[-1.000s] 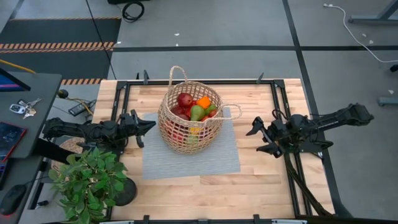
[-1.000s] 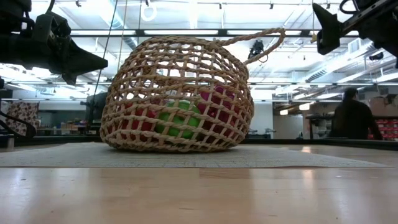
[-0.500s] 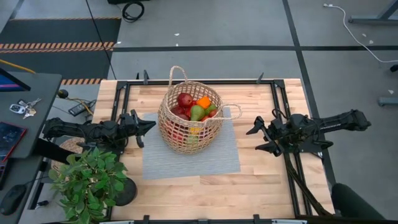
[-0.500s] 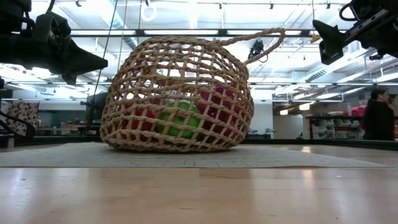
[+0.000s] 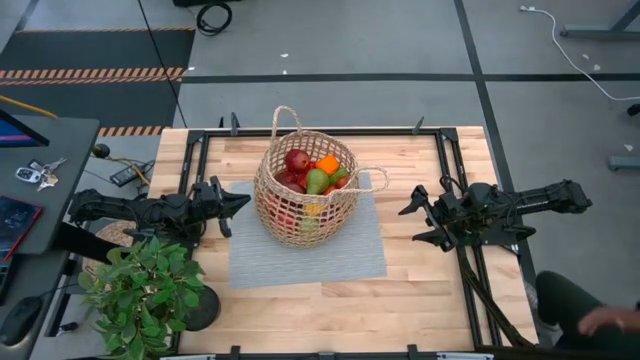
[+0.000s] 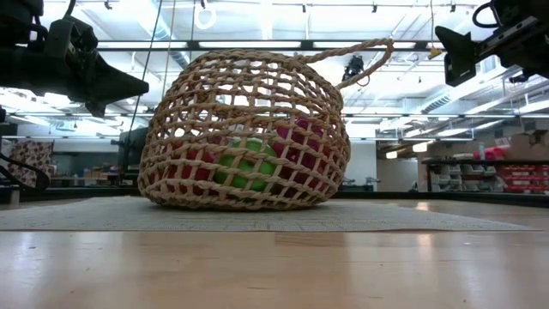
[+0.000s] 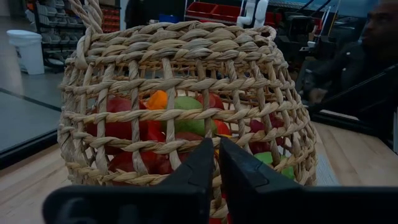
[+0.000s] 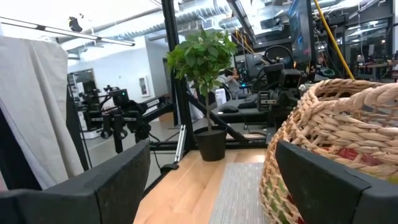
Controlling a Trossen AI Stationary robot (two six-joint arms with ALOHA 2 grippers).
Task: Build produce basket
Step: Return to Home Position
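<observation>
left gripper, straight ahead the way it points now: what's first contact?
Most likely the basket, on its woven side wall. The left gripper, shut, points squarely at it with nothing between.

Premises: a robotics laboratory or industrial workshop, not domestic. Grounds: bare concrete floor (image 5: 330, 100) marked with dark lines and hazard-striped edging (image 5: 90, 73); a loose cable (image 5: 212, 15) lying on it; open ceiling with strip lights (image 6: 502, 110); shelving holding red bins (image 7: 211, 9); a metal-framed wooden workbench (image 5: 420, 300); and what appears to be a second robot rig (image 8: 121, 118) beyond.
</observation>
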